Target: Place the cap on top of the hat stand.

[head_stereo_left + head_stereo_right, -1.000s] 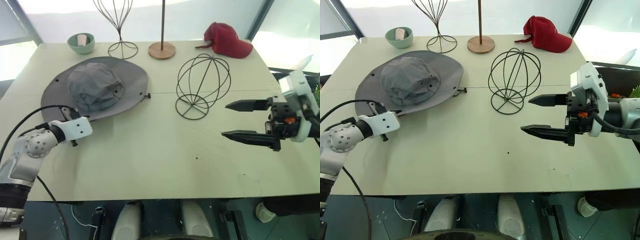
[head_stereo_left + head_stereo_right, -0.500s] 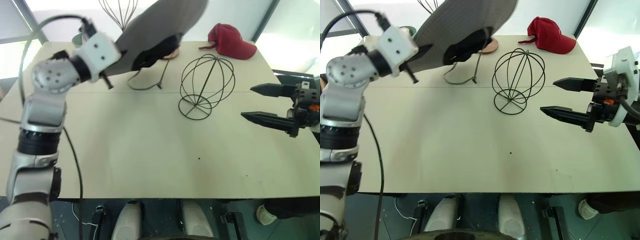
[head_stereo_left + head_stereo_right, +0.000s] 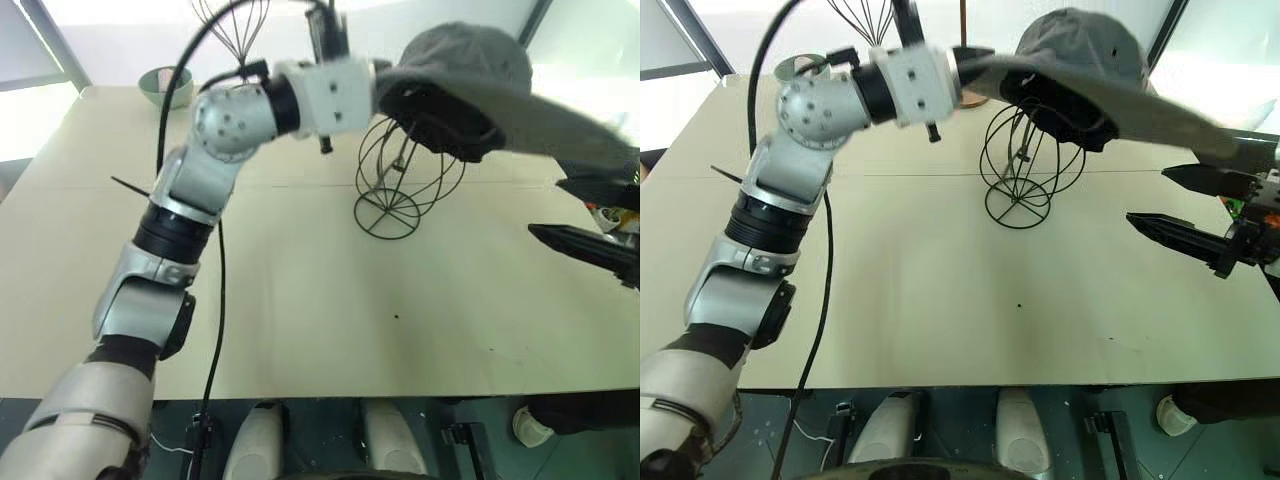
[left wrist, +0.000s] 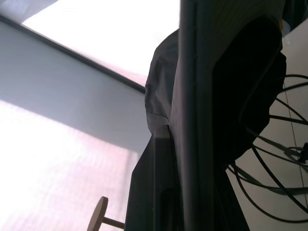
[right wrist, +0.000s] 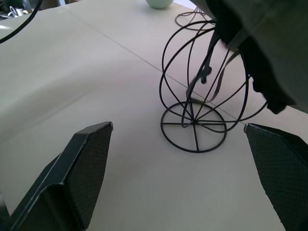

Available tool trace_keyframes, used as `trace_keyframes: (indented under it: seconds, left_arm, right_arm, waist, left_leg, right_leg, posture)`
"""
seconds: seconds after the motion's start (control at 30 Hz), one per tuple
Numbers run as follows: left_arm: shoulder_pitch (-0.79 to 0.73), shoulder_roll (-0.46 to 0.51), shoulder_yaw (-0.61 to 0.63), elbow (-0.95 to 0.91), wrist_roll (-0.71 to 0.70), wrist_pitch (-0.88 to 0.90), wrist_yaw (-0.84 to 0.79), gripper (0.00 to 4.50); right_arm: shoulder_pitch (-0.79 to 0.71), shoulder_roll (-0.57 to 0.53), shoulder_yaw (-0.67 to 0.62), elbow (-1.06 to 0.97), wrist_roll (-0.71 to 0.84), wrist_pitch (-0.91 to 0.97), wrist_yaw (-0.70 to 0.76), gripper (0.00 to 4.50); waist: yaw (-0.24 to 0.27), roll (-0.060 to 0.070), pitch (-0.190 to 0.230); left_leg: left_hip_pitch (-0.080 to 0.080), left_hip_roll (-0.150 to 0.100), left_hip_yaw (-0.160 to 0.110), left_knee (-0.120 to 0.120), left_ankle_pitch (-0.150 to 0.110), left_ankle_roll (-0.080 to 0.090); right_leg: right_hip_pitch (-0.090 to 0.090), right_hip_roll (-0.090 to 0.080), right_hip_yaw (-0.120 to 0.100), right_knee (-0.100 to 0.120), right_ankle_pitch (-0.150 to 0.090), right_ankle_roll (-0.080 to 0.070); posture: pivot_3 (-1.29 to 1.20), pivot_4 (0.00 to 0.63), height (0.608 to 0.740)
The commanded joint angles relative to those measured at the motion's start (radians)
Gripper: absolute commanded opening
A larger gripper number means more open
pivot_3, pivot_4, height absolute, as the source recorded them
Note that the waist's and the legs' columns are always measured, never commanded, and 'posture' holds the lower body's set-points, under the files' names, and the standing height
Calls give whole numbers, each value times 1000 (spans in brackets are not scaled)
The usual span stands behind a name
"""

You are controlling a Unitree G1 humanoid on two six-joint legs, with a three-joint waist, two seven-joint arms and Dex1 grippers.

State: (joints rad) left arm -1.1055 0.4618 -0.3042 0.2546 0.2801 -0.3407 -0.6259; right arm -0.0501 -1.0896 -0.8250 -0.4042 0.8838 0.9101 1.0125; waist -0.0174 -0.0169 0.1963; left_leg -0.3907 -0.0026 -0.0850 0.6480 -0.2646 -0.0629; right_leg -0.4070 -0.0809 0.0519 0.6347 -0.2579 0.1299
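The cap, a grey wide-brimmed sun hat, hangs in the air with its crown up, tilted over the top of the hat stand. My left gripper is shut on the brim's left edge, and in the left wrist view the brim runs between its fingers. A chin cord dangles from the cap into the stand's globe-shaped wire cage. The stand sits upright on the table. To its right, my right gripper is open and holds nothing, under the brim's far edge.
On the pale table, a green bowl sits at the back left. A tulip-shaped wire stand and a wooden pole are at the back edge. The table's front half is bare.
My left arm has swung the cap up and to the right, from the back left to above the hat stand. The right gripper has drawn back to the right, still open.
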Motion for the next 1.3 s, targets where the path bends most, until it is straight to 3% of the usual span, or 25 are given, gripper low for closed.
trace_keyframes:
  seconds: [0.03,0.2,0.3,0.47,1.07,1.3]
  left_arm:
    - [55,76,-20,32,158,-235,138,31]
    - [119,119,-33,77,317,-436,337,31]
    - [117,147,-70,89,485,-567,485,31]
    - [111,164,-146,155,698,-624,673,31]
    - [22,102,-366,510,922,-562,986,31]
    - [4,53,-364,631,823,-586,957,31]
  right_arm:
    - [33,10,-92,-36,9,7,-14,4500]
    - [109,17,-153,-38,-6,12,-11,4500]
    - [151,21,-182,-33,-14,11,-5,4500]
    - [213,33,-211,-27,-47,-8,-1,4500]
    - [246,49,-230,-36,-61,-23,-29,4500]
    - [217,35,-200,-21,-76,-37,-36,4500]
  waist:
    - [1,0,0]
    - [12,-1,0]
    - [18,-1,0]
    - [26,-1,0]
    - [29,-1,0]
    - [27,-1,0]
  left_leg:
    - [0,0,0,0,0,0]
    - [-1,0,0,1,0,0]
    - [-1,-1,0,1,0,0]
    - [0,-1,0,1,0,0]
    - [0,-1,1,2,0,0]
    - [0,-1,1,2,0,0]
  right_leg:
    - [0,0,0,0,0,0]
    - [0,-1,0,0,0,1]
    - [1,-1,0,-1,1,1]
    - [2,-1,0,-1,1,2]
    - [2,-1,0,-1,1,2]
    - [2,-1,0,-1,1,2]
  posture:
    - [0,150,740]
    - [0,150,740]
    - [0,150,740]
    - [0,150,740]
    - [0,150,740]
    - [0,150,740]
